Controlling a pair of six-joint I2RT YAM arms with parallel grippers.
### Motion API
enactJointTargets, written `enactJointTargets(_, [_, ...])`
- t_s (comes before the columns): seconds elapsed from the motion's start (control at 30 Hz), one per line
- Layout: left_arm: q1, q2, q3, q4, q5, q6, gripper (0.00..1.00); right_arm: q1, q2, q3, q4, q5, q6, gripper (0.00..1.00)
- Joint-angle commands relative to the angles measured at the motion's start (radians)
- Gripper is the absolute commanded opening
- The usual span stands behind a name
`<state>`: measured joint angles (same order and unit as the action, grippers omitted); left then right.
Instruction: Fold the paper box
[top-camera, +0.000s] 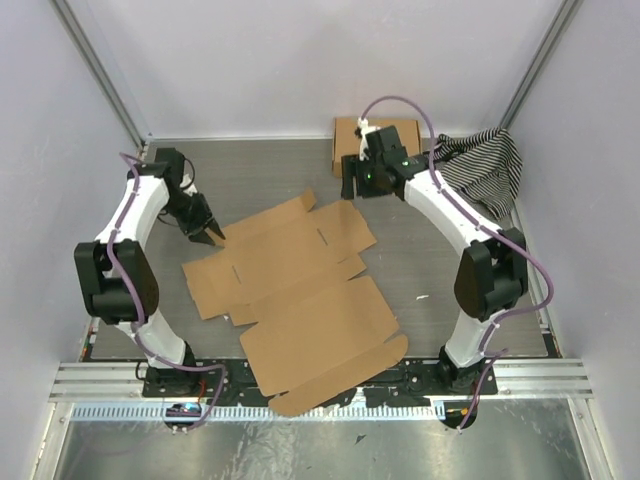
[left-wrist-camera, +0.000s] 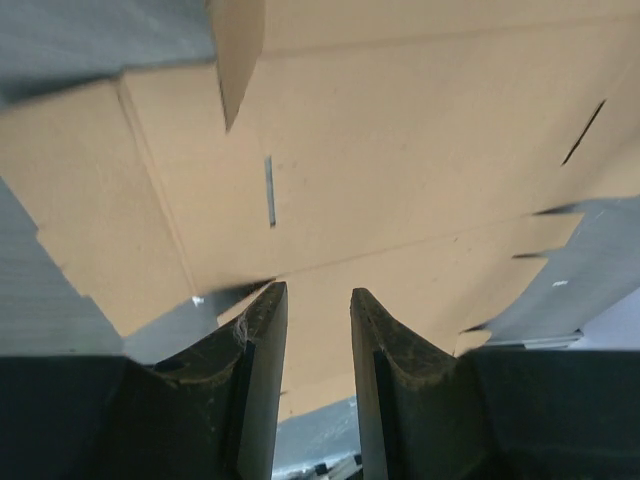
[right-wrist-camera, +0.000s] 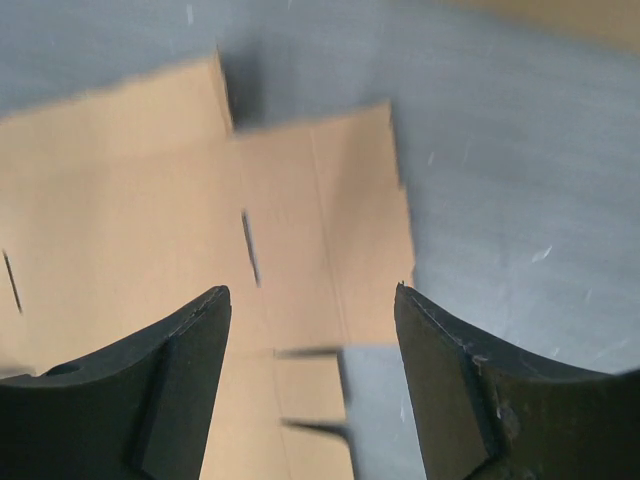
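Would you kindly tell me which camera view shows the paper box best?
The top external view: the whole unfolded paper box lies flat there, outline and flaps visible. The left wrist view shows only a close slotted portion; the right wrist view shows one blurred end.

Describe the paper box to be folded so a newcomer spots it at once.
On the grey table, the paper box lies across the centre, reaching the near edge. It is a flat brown cardboard sheet with flaps and slots, unlike the formed cardboard box at the far edge beside the striped cloth.
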<state>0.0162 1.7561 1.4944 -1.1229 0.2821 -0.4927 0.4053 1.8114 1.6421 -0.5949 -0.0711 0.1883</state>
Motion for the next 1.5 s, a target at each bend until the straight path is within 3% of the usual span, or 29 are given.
enactJointTargets(0.0, [-0.002,-0.114,-0.134,0.051,0.056,-0.013,0.38,0.018,-0.062,-0.216,-0.059,-0.046,0.011,0.72])
enactJointTargets(0.27, [-0.027,-0.273,-0.357,-0.032,0.065,0.019,0.40,0.018,-0.152,-0.436,-0.041,-0.142,0.040,0.72])
enactJointTargets(0.53, [-0.056,-0.342,-0.550,-0.026,0.093,-0.002,0.38,0.019,-0.139,-0.498,-0.027,-0.237,0.057,0.70])
enactJointTargets(0.67, [-0.059,-0.359,-0.582,-0.030,0.108,-0.010,0.37,0.021,-0.106,-0.505,-0.002,-0.285,0.074,0.68])
enactJointTargets(0.93, [-0.061,-0.387,-0.582,-0.053,0.074,-0.020,0.37,0.020,-0.046,-0.489,0.006,-0.189,0.097,0.67])
enactJointTargets(1.07, [-0.064,-0.372,-0.588,-0.053,0.058,-0.023,0.36,0.021,-0.016,-0.475,0.023,-0.218,0.093,0.65])
enactJointTargets(1.17, [-0.065,-0.365,-0.589,-0.045,0.057,-0.028,0.35,0.020,-0.002,-0.467,0.030,-0.283,0.087,0.55])
enactJointTargets(1.3, [-0.069,-0.359,-0.585,-0.030,0.058,-0.039,0.35,0.021,-0.010,-0.442,0.029,-0.310,0.089,0.26])
enactJointTargets(1.47, [-0.084,-0.321,-0.554,-0.009,0.055,-0.053,0.35,0.022,-0.009,-0.359,0.011,-0.239,0.107,0.15])
